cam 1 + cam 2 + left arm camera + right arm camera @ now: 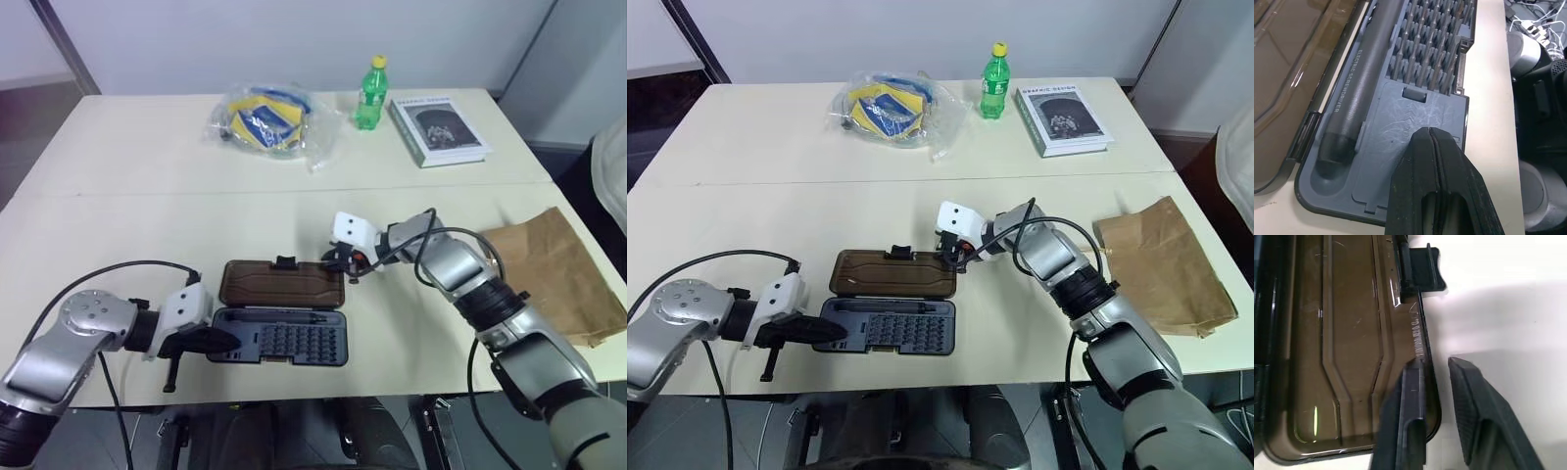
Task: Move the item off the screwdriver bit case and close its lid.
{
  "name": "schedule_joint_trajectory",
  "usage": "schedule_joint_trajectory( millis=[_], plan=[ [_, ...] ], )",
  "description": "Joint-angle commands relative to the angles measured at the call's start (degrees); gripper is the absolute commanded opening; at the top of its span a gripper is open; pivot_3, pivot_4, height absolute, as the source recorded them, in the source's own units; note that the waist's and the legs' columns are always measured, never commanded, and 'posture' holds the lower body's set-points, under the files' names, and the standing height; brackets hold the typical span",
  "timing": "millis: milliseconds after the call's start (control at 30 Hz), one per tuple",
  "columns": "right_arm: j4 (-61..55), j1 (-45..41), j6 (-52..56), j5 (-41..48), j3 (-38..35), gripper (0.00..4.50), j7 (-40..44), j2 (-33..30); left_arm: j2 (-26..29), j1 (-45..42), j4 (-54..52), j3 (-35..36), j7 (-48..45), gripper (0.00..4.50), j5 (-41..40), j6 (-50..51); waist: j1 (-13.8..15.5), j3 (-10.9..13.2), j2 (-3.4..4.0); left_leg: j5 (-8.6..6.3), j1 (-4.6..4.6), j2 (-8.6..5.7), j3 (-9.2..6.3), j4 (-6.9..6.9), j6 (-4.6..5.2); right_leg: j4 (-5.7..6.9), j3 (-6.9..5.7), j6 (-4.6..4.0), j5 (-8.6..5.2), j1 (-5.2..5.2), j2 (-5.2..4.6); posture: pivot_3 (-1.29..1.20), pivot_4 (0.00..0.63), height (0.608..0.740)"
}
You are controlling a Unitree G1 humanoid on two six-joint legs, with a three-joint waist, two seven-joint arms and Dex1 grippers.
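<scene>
Table [147,225] | left jaws closed over case [294,343] | right jaws straddle lid [1352,333] edge

bag [552,277]: brown, crumpled, flat, well apart | case [284,343]: open | lid [282,284]: seemingly flat

Even, bright overhead light, diffuse; no hard shadows. Table [147,225] reads cream, slightly washed at the far edge. Soft short shadows under the case [887,328] and both arms. Small glare on the plastic bag [263,119] and bottle [994,80]. Head views sharp in the centre, mild barrel bend at the edges, dark corners. Left wrist view: fingers [1437,196] soft, bits crisp. Right wrist view: lid [1342,347] shows faint reflections, fingers [1484,411] blurred, grey shadow on the table beside them.
</scene>
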Motion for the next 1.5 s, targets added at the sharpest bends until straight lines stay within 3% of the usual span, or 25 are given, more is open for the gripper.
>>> schedule_joint_trajectory(
  millis=[33, 267, 433, 667, 833, 900, 967, 1067, 1233, 1467, 1500],
  plan=[
    [1.6, -0.6, -2.6, -3.1, 0.8, 0.15, 0.6, 0.4, 0.1, 0.8, 2.5, -1.6, 1.4, 0.00, 1.7, 0.8, 0.0, 0.0, 0.05, 0.00, 0.01, 0.00, 0.00, 0.00, 0.00, 0.00, 0.00, 0.00, 0.00, 0.01, 0.00, 0.00, 0.150, 0.737],
    [-2.3, 2.0, -8.6, -7.0, 0.1, 0.03, -0.4, -0.2, -0.3, 1.6, 2.9, -2.0, 2.4, 0.00, 1.5, 1.3, -0.1, -0.2, 0.17, 0.00, 0.16, 0.01, 0.00, -0.02, 0.00, 0.01, 0.01, -0.06, -0.03, 0.13, 0.02, 0.00, 0.150, 0.737],
    [-15.0, 7.2, -14.2, -11.9, -2.8, 0.03, -5.8, -3.8, -1.3, 3.0, 0.4, 0.6, 5.0, 0.00, -1.5, 4.3, 0.0, -0.3, 0.26, 0.00, 0.14, 0.00, 0.00, -0.02, 0.00, 0.01, 0.02, -0.05, -0.03, 0.12, 0.01, 0.00, 0.150, 0.737],
    [-33.1, 16.0, -14.4, -15.8, -7.4, 0.03, -10.3, -7.8, -3.1, 4.9, -6.9, 10.6, 12.1, 0.00, -12.5, 16.2, 0.1, -0.2, 0.15, 0.00, -0.02, 0.00, -0.05, 0.00, 0.00, -0.01, 0.00, -0.03, -0.03, 0.01, 0.01, 0.00, 0.150, 0.737],
    [-34.8, 17.4, -14.7, -17.3, -7.2, 0.03, -11.0, -7.0, -2.6, 1.6, -7.2, 25.0, 15.4, 0.00, -27.5, 27.5, 0.0, -0.1, -0.04, 0.00, -0.03, 0.02, -0.09, 0.00, 0.00, 0.00, -0.02, -0.05, -0.04, -0.02, 0.03, 0.00, 0.150, 0.737],
    [-33.9, 16.6, -15.5, -17.8, -7.3, 0.03, -11.6, -6.4, -1.2, -1.4, -1.8, 27.6, 16.2, 0.00, -27.4, 28.4, 0.1, -0.1, -0.03, 0.00, -0.03, 0.01, -0.09, 0.01, -0.01, -0.01, -0.03, -0.08, -0.06, -0.01, 0.02, 0.00, 0.150, 0.737],
    [-33.1, 15.9, -16.0, -18.1, -7.3, 0.03, -11.8, -6.1, -0.1, -3.9, 2.4, 27.3, 16.7, 0.00, -25.7, 27.7, 0.1, -0.1, -0.02, 0.00, -0.02, -0.02, -0.09, 0.00, -0.01, -0.01, -0.04, -0.16, -0.10, -0.01, 0.02, 0.00, 0.150, 0.737],
    [-32.5, 15.5, -16.2, -18.4, -7.3, 0.03, -11.7, -5.7, 0.5, -8.4, 9.4, 20.9, 16.2, 0.00, -18.6, 21.3, 0.1, -0.1, -0.03, 0.00, -0.03, -0.06, -0.06, -0.01, -0.01, -0.05, -0.02, -0.17, -0.10, -0.01, -0.01, 0.00, 0.150, 0.737],
    [-33.4, 15.5, -15.7, -18.6, -7.9, 0.03, -11.3, -6.0, -6.7, -19.8, 24.6, 6.6, 15.6, 0.00, -7.5, 11.9, 0.7, -0.1, -0.07, 0.03, -0.10, -0.11, -0.09, 0.02, -0.05, -0.07, -0.07, -0.15, -0.09, 0.00, -0.03, 0.00, 0.150, 0.737],
    [-35.0, 15.9, -14.2, -18.8, -8.2, 0.03, -11.0, -6.5, -12.7, -26.0, 30.3, 0.5, 11.5, 0.00, -4.2, 8.2, 0.1, 0.0, -0.18, 0.03, -0.19, -0.09, -0.10, 0.00, -0.05, -0.04, -0.06, 0.02, 0.01, -0.09, -0.02, 0.00, 0.150, 0.737],
    [-35.3, 16.1, -13.6, -18.6, -8.3, 0.29, -11.0, -6.4, -13.0, -26.3, 30.4, 0.4, 11.1, 0.00, -4.1, 8.2, 0.0, 0.0, -0.18, 0.02, -0.18, -0.08, -0.11, -0.02, -0.05, -0.04, -0.06, 0.02, 0.01, -0.10, -0.01, 0.00, 0.150, 0.737]
  ],
)
